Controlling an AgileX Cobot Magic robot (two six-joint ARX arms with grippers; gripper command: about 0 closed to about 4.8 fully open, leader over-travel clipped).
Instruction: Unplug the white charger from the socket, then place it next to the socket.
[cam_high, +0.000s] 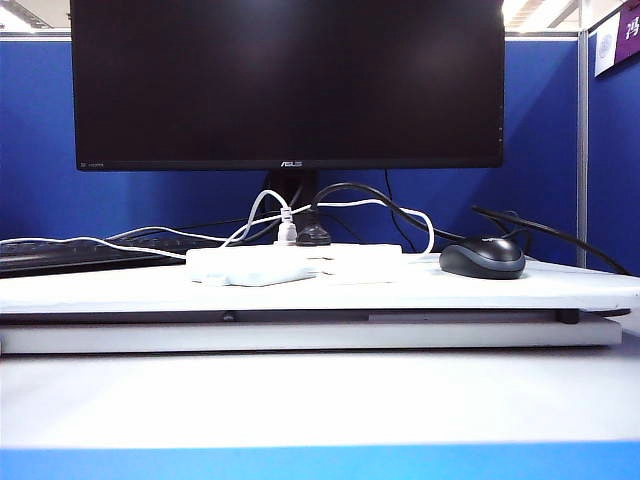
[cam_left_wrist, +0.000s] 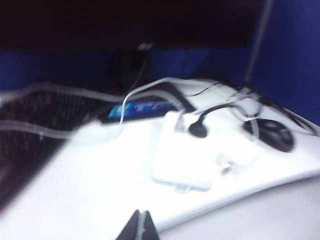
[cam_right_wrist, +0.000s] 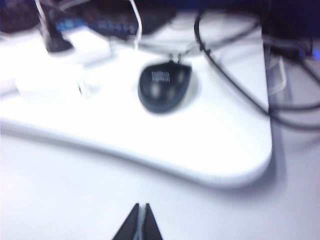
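The socket (cam_high: 250, 266) lies flat on the white board, a black plug (cam_high: 313, 235) and a small grey plug (cam_high: 287, 231) standing in its far end. The white charger (cam_high: 365, 262) lies on the board right beside the socket, out of it, and its thin white cable (cam_high: 428, 232) loops behind. In the blurred left wrist view, the charger (cam_left_wrist: 241, 154) rests next to the socket (cam_left_wrist: 182, 157). In the right wrist view, the charger (cam_right_wrist: 46, 86) sits in front of the socket (cam_right_wrist: 89, 47). My left gripper (cam_left_wrist: 141, 225) and right gripper (cam_right_wrist: 140, 219) are shut and empty, drawn back over the near tabletop.
A black mouse (cam_high: 483, 257) sits on the white board (cam_high: 500, 290) right of the charger. A monitor (cam_high: 287, 80) stands behind, with a dark keyboard (cam_high: 70, 252) at the back left. Black cables (cam_high: 540, 235) trail off to the right.
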